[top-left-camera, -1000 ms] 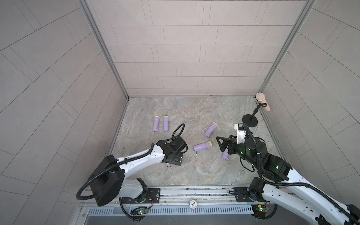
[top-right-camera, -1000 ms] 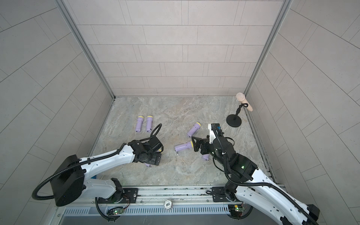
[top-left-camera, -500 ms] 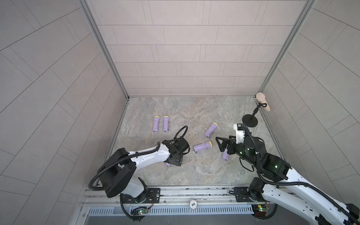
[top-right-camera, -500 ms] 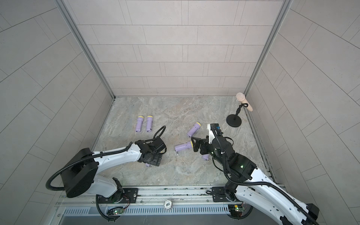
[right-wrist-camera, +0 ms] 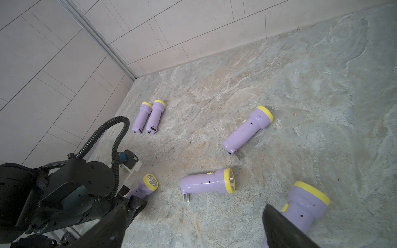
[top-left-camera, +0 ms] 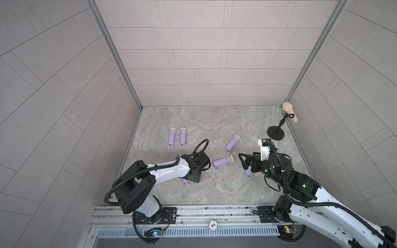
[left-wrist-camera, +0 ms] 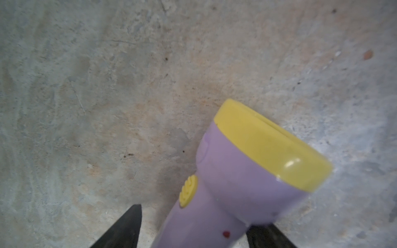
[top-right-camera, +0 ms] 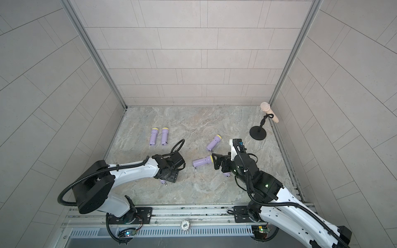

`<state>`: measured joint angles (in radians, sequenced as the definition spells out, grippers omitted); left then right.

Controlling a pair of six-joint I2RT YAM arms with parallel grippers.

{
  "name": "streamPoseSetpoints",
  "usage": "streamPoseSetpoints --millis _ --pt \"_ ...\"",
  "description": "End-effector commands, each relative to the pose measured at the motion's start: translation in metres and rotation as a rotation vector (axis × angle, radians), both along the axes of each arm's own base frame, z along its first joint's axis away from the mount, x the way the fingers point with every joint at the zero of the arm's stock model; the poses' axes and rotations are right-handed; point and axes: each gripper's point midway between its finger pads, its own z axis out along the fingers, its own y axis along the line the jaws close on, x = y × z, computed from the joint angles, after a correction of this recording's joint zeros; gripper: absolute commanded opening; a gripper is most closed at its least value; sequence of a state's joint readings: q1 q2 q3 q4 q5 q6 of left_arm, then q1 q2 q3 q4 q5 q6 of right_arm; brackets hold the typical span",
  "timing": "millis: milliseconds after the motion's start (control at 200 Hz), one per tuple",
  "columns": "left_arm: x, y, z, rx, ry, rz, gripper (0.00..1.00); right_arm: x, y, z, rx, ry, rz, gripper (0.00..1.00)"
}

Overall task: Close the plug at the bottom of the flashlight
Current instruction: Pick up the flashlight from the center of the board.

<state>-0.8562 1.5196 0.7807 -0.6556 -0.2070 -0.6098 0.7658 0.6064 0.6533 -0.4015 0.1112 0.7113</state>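
Observation:
Several purple flashlights with yellow heads lie on the stone floor. My left gripper (top-left-camera: 193, 174) (left-wrist-camera: 197, 225) straddles one flashlight (left-wrist-camera: 236, 182). One finger (left-wrist-camera: 126, 229) stands apart from its body and the other is close against its far side, so the jaws are open. That flashlight's bottom end with the plug (top-left-camera: 186, 183) sticks out from under the gripper in a top view. My right gripper (top-left-camera: 247, 161) (right-wrist-camera: 193, 232) hangs open above another flashlight (top-left-camera: 248, 172) (right-wrist-camera: 303, 210), holding nothing.
A flashlight (top-left-camera: 223, 161) with its plug folded out lies between the arms, and another (top-left-camera: 232, 142) lies behind it. Two more (top-left-camera: 172, 139) (top-left-camera: 182, 138) lie side by side at the back left. A microphone stand (top-left-camera: 275, 133) is at the back right by the wall.
The left gripper's jaws have narrowed around the flashlight, and the left arm has swung a little to the right. The right arm has moved only slightly.

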Motion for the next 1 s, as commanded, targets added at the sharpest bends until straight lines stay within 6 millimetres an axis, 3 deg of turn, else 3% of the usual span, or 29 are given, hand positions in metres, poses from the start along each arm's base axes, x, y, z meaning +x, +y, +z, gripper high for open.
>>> streamPoseSetpoints --millis 0,500,996 --pt "0.003 0.002 -0.001 0.026 -0.011 0.001 0.74 0.0 -0.002 0.0 0.01 -0.003 -0.015 1.0" --pt "-0.005 -0.001 -0.004 0.011 0.011 0.012 0.62 0.001 -0.003 -0.005 0.0 -0.001 -0.024 1.0" --pt "-0.017 0.007 -0.006 0.041 0.041 0.044 0.65 0.002 -0.001 -0.005 0.019 0.0 -0.025 1.0"
